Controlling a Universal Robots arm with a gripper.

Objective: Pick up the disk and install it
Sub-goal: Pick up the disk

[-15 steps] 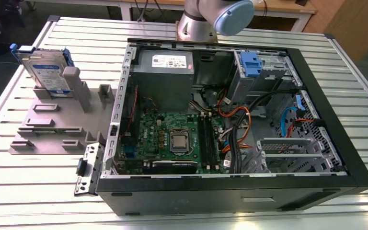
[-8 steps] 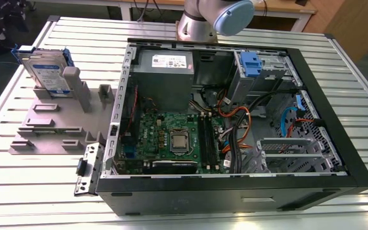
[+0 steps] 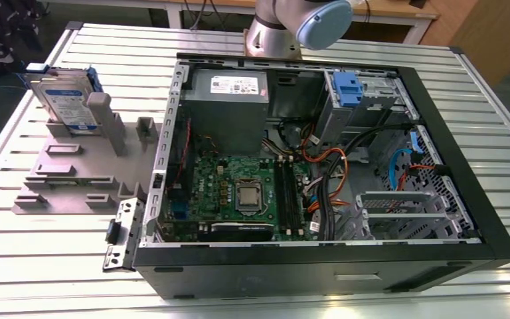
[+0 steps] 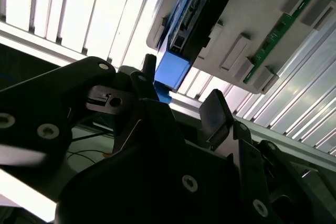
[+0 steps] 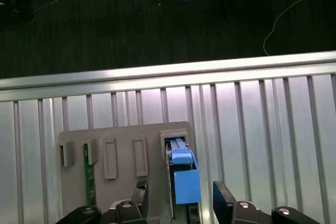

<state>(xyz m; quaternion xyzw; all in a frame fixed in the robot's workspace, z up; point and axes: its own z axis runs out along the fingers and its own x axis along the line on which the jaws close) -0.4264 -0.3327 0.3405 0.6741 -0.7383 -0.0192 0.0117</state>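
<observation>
Two black fingers [image 5: 223,200] of the gripper [image 5: 181,191] stand apart in both wrist views, jaws open and holding nothing. I see the blue bracket [image 5: 185,182] of the disk [image 3: 64,100] lined up in the gap between them, beyond the tips and, as far as I can tell, untouched; so I judge the step in hand to be the approach for the pick, with the install not begun.

The disk stands upright on edge in a slot of the grey fixture [image 3: 69,179], in the upper part of the exterior view's left, well apart from the case. To my mind a grasp calls for the fingers to come down either side of the thin top edge, square to the flat faces, then a straight lift clear of the slot. A grey post [image 3: 101,109] of the fixture stands just beside the disk and could foul a finger; a green circuit strip [image 5: 90,179] sits in another slot, apart from it.

Farther out, the slatted metal table [image 3: 24,266] bears the open computer case [image 3: 326,269] at the middle of the exterior view. Inside I make out the motherboard [image 3: 237,179], the grey power-supply box [image 3: 228,106] and a blue clip [image 3: 347,90] by the drive bay at the upper right; orange and black cables [image 3: 326,163] cross below that bay, and I reckon they would crowd any path in. Farthest off, the arm [image 3: 295,30] rises at the top edge.
</observation>
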